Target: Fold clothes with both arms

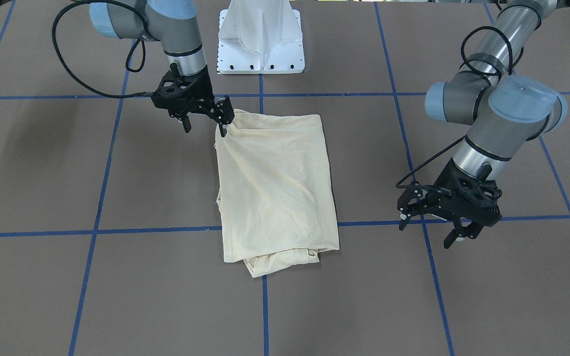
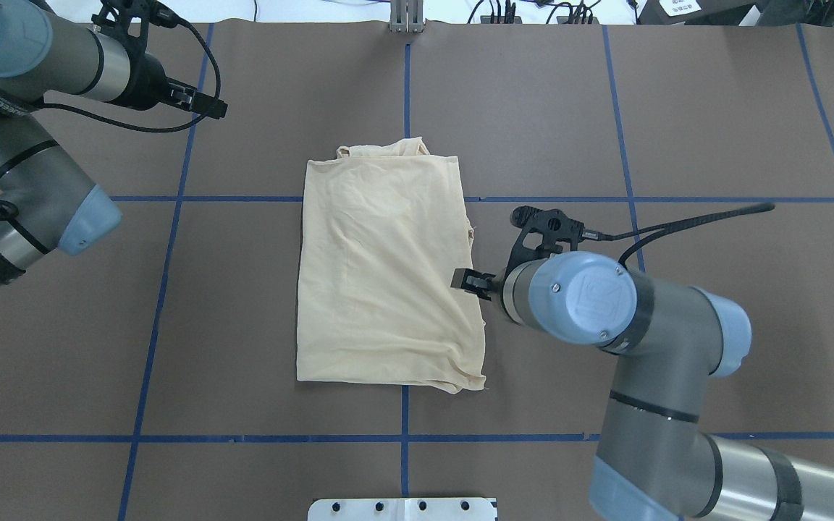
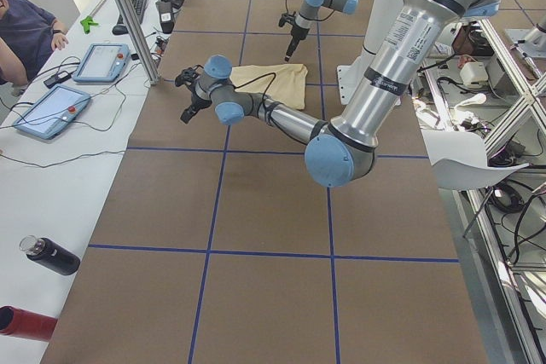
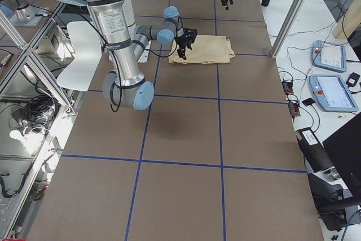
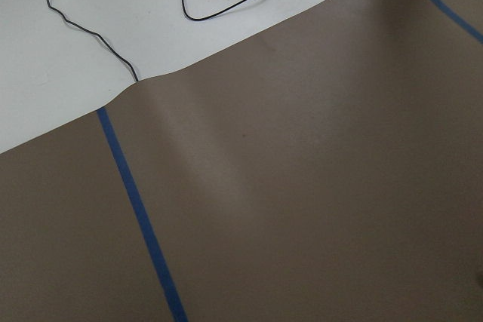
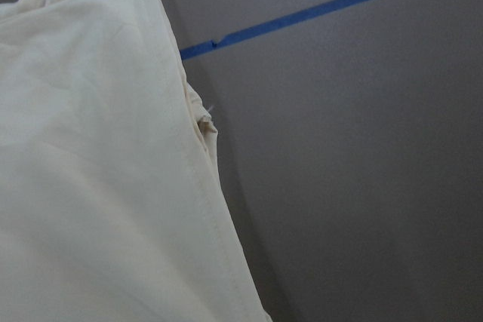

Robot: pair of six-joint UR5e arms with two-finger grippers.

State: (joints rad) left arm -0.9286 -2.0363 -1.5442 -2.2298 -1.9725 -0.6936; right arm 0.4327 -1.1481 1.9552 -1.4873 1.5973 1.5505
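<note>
The clothes are one pale cream shirt point(image 1: 275, 183) point(image 2: 381, 275), folded into a tall rectangle flat on the brown table, print hidden. My right gripper point(image 1: 205, 129) point(image 2: 471, 278) hovers open at the shirt's corner nearest the robot's base. One finger point(image 1: 223, 129) is right at the cloth edge, and nothing sits between the fingers. The right wrist view shows the shirt's hemmed edge point(image 6: 90, 171) below, with no fingers in frame. My left gripper point(image 1: 426, 232) point(image 2: 207, 107) hangs open over bare table, well away from the shirt. The left wrist view shows table, tape, cables and the foot of a metal post.
The white pedestal base point(image 1: 261, 44) stands at the robot's side of the table. Blue tape lines point(image 1: 97, 230) divide the brown surface. Beyond the far edge are tablets point(image 3: 51, 110), bottles point(image 3: 51, 256), cables, a metal post point(image 3: 128, 14) and a seated person point(image 3: 21, 36).
</note>
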